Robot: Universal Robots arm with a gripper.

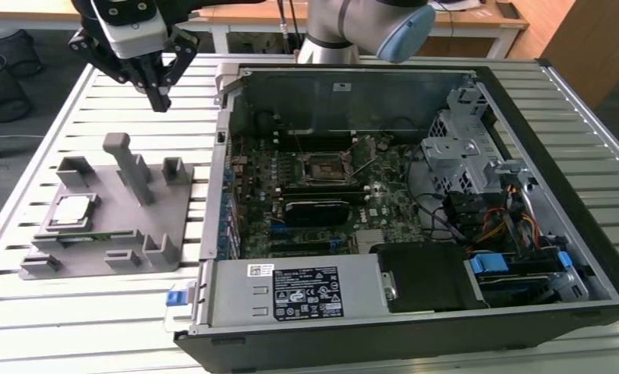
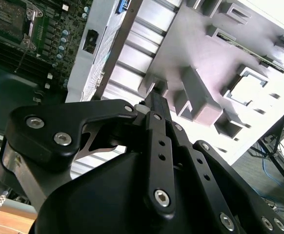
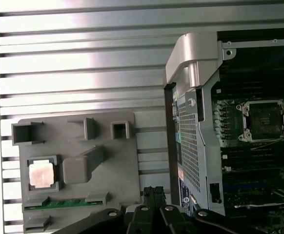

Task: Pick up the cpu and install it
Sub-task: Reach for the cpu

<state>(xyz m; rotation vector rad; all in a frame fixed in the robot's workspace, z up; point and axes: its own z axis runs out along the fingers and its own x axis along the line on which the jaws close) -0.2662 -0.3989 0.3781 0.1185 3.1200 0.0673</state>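
Slatted aluminium desk (image 1: 101,117) carrying a grey fixture (image 1: 176,209). End effector (image 1: 160,105), drawn narrow and empty, hangs above the desk; cpu (image 1: 72,210) lies in a fixture pocket, well apart. Risk: a closed descent would strike its lid; tilted seating could damage the motherboard socket (image 1: 325,167).

In the exterior view, the small square silver-topped cpu (image 1: 72,210) sat at 9 o'clock on the grey plastic fixture plate (image 1: 122,224), which lay on the slatted metal table (image 1: 112,109) at 9 o'clock from the open black computer case (image 1: 590,257).
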